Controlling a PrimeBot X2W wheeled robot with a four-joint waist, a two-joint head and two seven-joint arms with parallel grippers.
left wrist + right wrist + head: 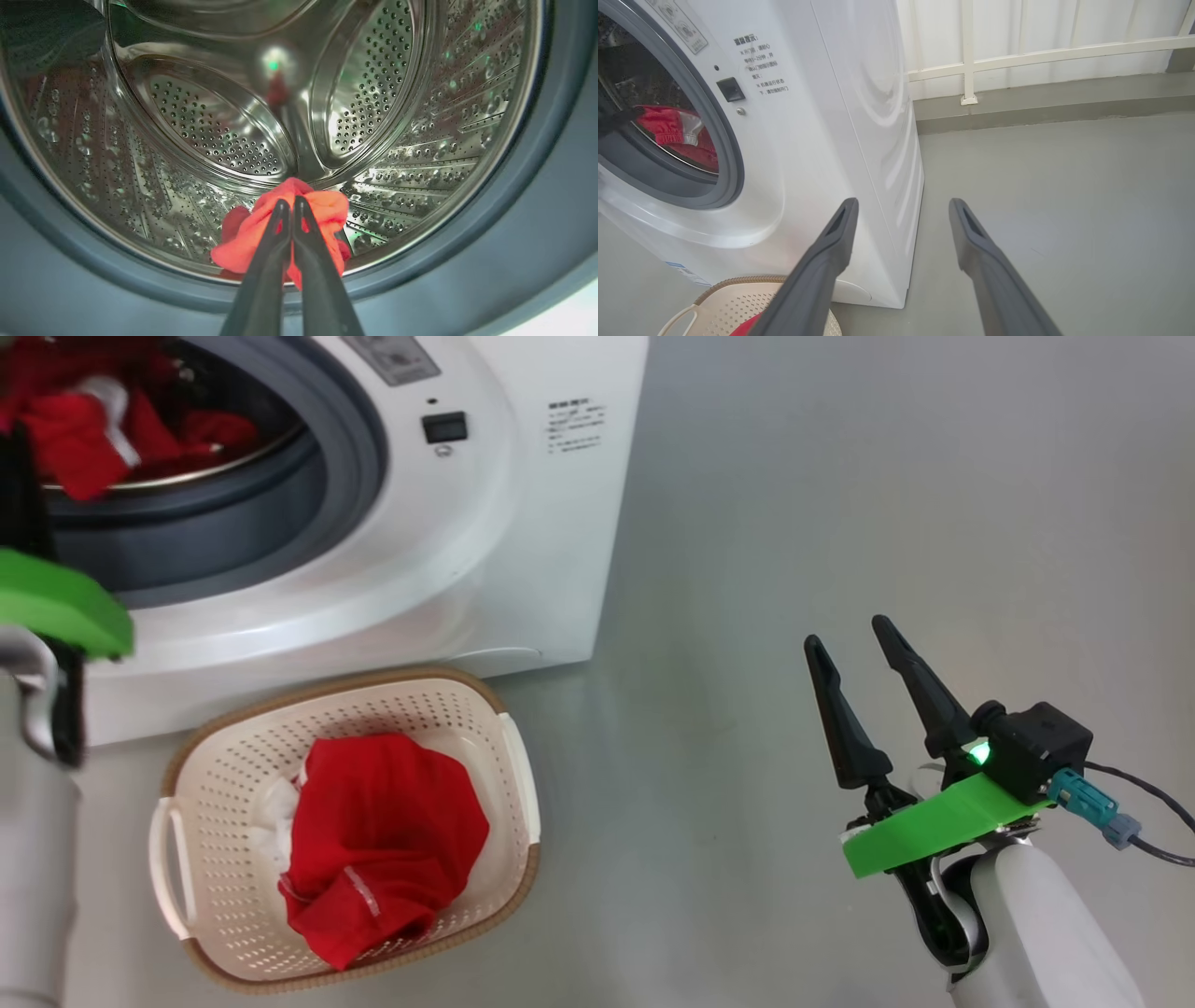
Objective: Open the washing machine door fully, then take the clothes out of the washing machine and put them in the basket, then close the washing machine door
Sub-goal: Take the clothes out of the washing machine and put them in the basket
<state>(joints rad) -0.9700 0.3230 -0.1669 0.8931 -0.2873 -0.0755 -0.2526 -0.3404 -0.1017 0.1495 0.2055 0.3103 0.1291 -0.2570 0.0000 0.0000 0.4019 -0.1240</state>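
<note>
The white washing machine stands with its mouth uncovered; the washing machine door is out of view. Red clothes lie at the drum's front. In the left wrist view my left gripper is shut on a red garment at the lip of the steel drum. The cream basket sits on the floor before the machine with red and white clothes in it. My right gripper hovers open and holds nothing, to the right of the basket, over bare floor.
The grey rubber ring frames the machine's mouth. A white railing and a low kerb run behind the machine's right side. Grey floor stretches to the right. A cable trails from my right wrist.
</note>
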